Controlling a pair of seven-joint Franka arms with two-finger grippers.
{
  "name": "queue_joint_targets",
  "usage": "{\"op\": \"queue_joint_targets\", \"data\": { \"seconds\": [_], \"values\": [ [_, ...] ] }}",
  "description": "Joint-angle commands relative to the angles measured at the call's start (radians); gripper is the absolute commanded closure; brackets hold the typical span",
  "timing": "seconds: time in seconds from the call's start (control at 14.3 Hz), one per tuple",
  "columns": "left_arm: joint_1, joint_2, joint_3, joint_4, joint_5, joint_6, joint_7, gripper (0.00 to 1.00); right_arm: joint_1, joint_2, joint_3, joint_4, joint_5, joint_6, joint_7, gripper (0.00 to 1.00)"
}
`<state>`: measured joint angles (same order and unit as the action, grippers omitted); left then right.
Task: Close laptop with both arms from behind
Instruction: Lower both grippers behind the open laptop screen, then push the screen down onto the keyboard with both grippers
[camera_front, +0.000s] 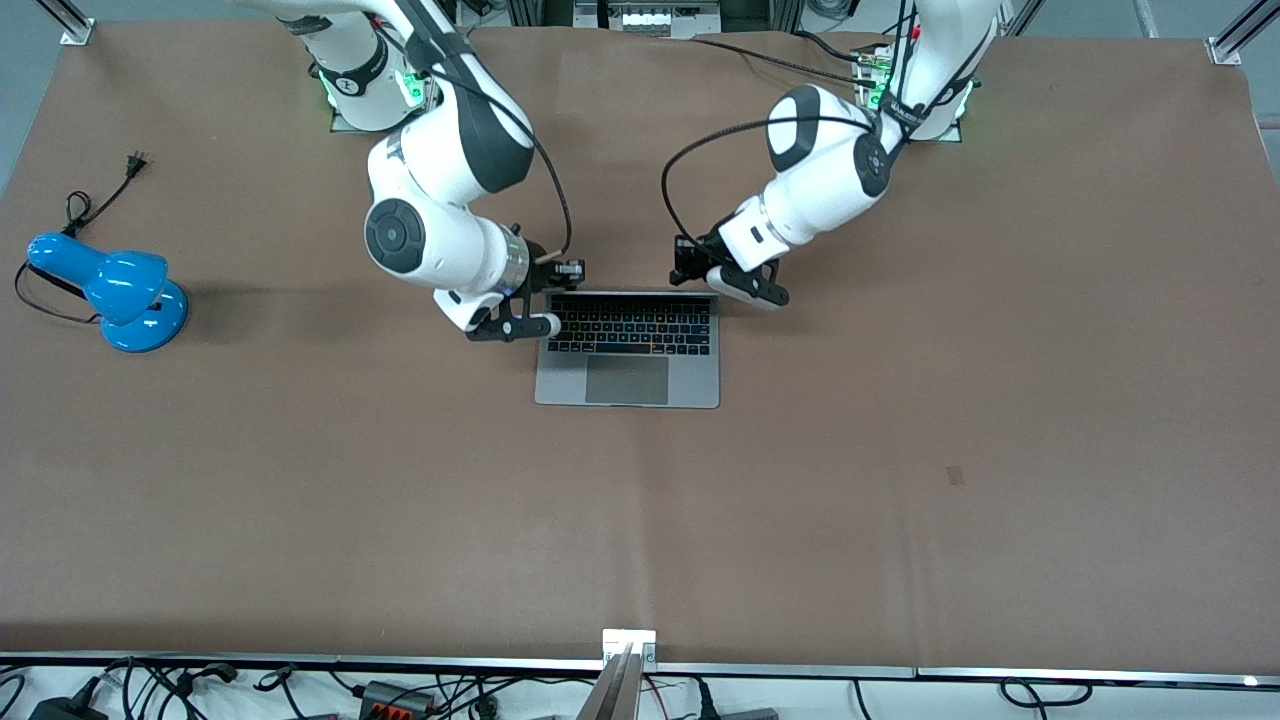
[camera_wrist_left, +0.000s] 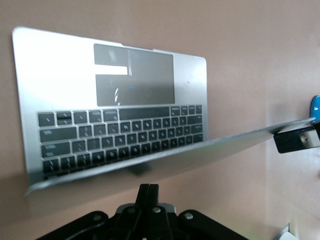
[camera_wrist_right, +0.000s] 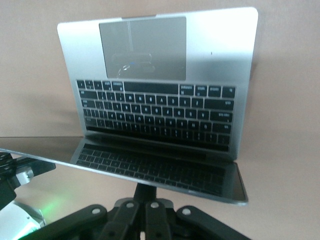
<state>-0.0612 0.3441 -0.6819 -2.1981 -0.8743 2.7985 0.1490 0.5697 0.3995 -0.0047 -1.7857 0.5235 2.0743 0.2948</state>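
Observation:
The silver-grey laptop (camera_front: 628, 378) lies open in the middle of the table, keyboard and trackpad showing, its lid standing roughly upright and seen edge-on (camera_front: 632, 293). My right gripper (camera_front: 566, 272) is shut and empty, high at the back of the lid at the corner toward the right arm's end. In the right wrist view the lid's top edge (camera_wrist_right: 150, 176) covers the tips of its fingers (camera_wrist_right: 149, 196). My left gripper (camera_front: 688, 264) is shut and empty at the back of the other corner. In the left wrist view its fingers (camera_wrist_left: 149, 194) sit just short of the lid's edge (camera_wrist_left: 165, 157).
A blue desk lamp (camera_front: 120, 290) with a black cord and plug (camera_front: 135, 162) lies near the table's edge at the right arm's end. The brown table (camera_front: 640, 520) stretches wide toward the front camera. The arms' bases stand along the edge farthest from that camera.

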Motion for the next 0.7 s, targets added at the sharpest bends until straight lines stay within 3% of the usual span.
{"op": "queue_joint_targets", "data": {
  "seconds": [0.0,0.42,0.63],
  "values": [
    [0.003,0.062,0.016,0.047,-0.017,0.009,0.076,0.99,-0.014,0.087,-0.004,0.095,-0.002,0.001,0.014,1.0],
    [-0.009,0.176,0.062,0.118,-0.017,0.009,0.133,0.99,-0.03,0.209,-0.014,0.21,-0.048,0.003,0.014,1.0],
    [-0.022,0.263,0.062,0.153,-0.015,0.097,0.176,1.0,-0.036,0.287,-0.018,0.267,-0.056,0.013,0.015,1.0]
  ]
}}
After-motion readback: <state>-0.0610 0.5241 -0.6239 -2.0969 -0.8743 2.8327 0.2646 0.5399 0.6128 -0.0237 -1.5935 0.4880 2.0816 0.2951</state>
